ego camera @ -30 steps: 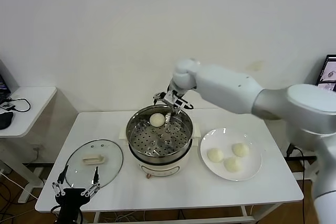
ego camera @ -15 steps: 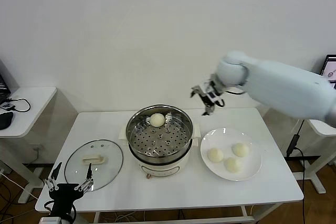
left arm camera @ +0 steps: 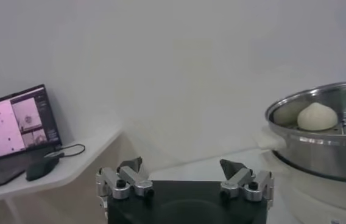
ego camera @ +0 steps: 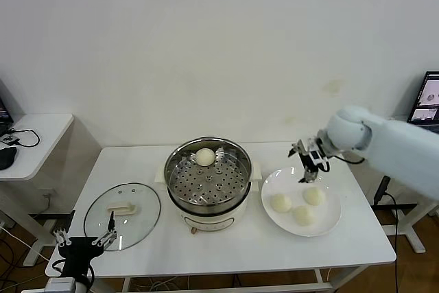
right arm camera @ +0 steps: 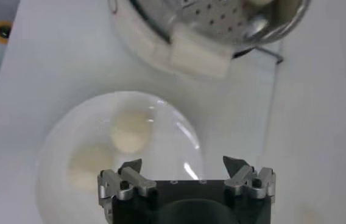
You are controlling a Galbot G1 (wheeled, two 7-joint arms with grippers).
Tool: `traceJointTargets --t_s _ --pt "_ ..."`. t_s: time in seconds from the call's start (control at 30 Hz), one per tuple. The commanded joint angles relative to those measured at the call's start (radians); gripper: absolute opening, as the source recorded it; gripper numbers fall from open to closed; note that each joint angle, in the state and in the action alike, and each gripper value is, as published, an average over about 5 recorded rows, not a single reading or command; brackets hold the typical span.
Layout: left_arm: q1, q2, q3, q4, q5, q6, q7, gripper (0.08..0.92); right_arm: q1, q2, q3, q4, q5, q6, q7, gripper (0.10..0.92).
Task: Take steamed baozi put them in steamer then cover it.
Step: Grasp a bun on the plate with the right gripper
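One steamed baozi (ego camera: pixel 205 156) lies on the perforated tray at the far side of the steamer (ego camera: pixel 206 205); both also show in the left wrist view, baozi (left arm camera: pixel 318 115) and steamer (left arm camera: pixel 325 143). Three baozi (ego camera: pixel 280 202) (ego camera: pixel 314 195) (ego camera: pixel 302 215) lie on a white plate (ego camera: pixel 332 214). My right gripper (ego camera: pixel 309 162) is open and empty, hovering above the plate's far edge; its wrist view shows the gripper (right arm camera: pixel 185 167) over two baozi (right arm camera: pixel 131 131) (right arm camera: pixel 91 164). The glass cover (ego camera: pixel 122 214) lies flat left of the steamer. My left gripper (ego camera: pixel 84 243) is open, raised by the table's front-left corner.
A side table (ego camera: pixel 38 135) stands to the left with a laptop (left arm camera: pixel 17 122) and a mouse (left arm camera: pixel 42 165) on it. A wall runs behind the white table (ego camera: pixel 226 252). A monitor (ego camera: pixel 429 97) is at the far right.
My right arm has swung from the steamer's far rim rightward and down to above the plate, empty. The baozi stays in the steamer. My left gripper has shifted a little, at the same height.
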Motion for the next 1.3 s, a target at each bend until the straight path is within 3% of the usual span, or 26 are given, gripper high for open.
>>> traceJointTargets --t_s 0.03,0.4,1.07,1.3 --pt "-0.002 0.001 -0.006 0.002 -0.002 0.009 0.001 0.823 -0.225 0.061 0.106 -0.088 -0.088 -0.008 0.000 0.823" --pt "0.006 -0.007 -0.014 0.004 0.003 0.006 0.009 0.823 -0.258 0.183 0.127 -0.193 -0.103 -0.002 0.001 0.823" --pt "-0.003 -0.014 -0.009 0.019 0.007 0.003 0.011 0.823 -0.274 0.244 0.150 -0.287 -0.154 -0.009 0.002 0.819" --pt "-0.002 -0.017 -0.008 0.019 0.007 0.002 0.010 0.823 -0.261 0.238 0.153 -0.285 -0.151 -0.007 -0.027 0.721"
